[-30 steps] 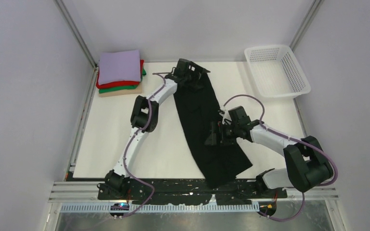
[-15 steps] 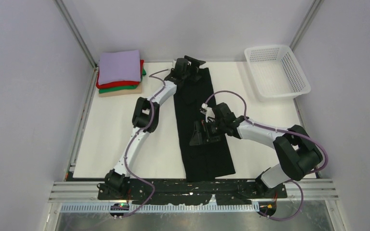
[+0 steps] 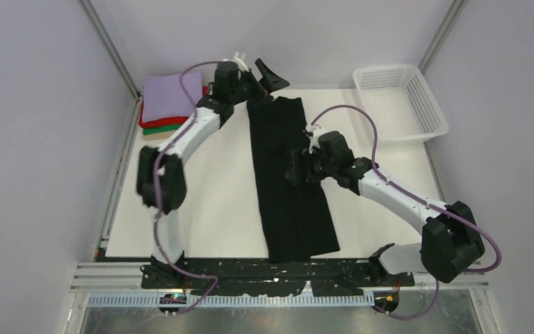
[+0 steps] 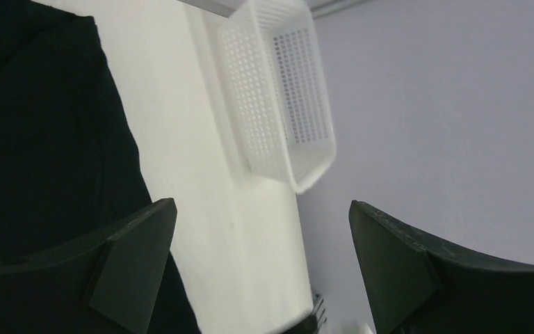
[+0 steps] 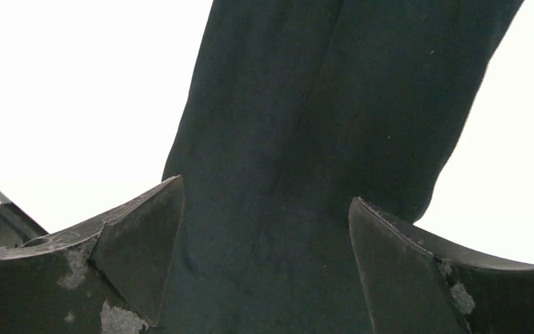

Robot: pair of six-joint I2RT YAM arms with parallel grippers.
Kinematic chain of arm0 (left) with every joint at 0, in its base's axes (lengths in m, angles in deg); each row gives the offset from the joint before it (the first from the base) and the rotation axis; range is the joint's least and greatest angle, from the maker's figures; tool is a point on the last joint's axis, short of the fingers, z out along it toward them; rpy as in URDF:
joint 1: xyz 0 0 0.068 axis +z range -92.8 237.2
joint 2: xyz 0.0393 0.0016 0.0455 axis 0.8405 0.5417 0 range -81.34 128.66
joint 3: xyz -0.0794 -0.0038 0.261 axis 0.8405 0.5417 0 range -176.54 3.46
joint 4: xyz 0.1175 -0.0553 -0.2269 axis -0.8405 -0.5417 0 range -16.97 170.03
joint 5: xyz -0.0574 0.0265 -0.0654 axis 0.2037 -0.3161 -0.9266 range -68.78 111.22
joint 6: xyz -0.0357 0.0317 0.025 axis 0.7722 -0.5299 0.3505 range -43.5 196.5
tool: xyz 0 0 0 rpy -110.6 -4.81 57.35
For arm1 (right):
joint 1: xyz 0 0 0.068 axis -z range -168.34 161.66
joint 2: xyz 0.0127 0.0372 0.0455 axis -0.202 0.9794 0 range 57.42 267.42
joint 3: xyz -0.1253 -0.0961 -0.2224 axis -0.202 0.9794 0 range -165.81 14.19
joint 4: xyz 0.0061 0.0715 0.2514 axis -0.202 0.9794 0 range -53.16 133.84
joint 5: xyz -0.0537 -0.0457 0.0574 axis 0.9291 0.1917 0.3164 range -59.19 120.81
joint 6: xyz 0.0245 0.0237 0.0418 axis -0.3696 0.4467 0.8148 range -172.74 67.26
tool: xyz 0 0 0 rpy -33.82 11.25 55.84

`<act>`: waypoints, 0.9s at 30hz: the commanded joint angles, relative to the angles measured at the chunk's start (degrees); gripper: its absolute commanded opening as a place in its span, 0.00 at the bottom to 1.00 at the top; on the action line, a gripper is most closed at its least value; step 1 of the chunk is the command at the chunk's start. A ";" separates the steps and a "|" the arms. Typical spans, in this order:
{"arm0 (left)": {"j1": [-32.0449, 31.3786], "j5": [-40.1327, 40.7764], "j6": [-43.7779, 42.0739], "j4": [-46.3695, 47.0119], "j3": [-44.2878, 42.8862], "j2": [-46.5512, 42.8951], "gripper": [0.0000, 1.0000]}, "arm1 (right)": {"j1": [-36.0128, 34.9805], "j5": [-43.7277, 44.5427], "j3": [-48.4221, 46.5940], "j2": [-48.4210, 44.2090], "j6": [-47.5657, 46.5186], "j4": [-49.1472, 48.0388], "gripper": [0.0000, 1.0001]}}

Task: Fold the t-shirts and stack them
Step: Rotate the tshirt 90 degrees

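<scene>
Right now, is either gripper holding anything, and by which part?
Nothing is held. The left gripper and right gripper are open; the black shirt lies flat on the table.

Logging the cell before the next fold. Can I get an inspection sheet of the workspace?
Surface: white table.
Job's things: black t-shirt lies as a long strip down the middle; folded stack, lavender on top, far left corner.
Clutter: white mesh basket, far right corner.
Grippers: left gripper open, raised by the far edge; right gripper open above the black t-shirt, holding nothing.
Cables: purple cables loop along both arms.
Surroundings: grey walls, metal frame posts.
</scene>
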 commanded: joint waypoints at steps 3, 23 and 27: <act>0.17 9.21 -22.61 -5.09 37.51 -42.20 0.99 | -0.14 6.38 -6.00 5.82 -2.09 -5.21 0.95; 0.26 17.88 -22.75 -14.47 80.41 -86.92 1.00 | -10.89 25.14 -18.95 30.64 5.15 8.19 0.95; 0.37 19.43 -24.67 -16.17 79.40 -87.34 1.00 | -11.28 27.80 -26.08 38.35 10.14 13.93 0.95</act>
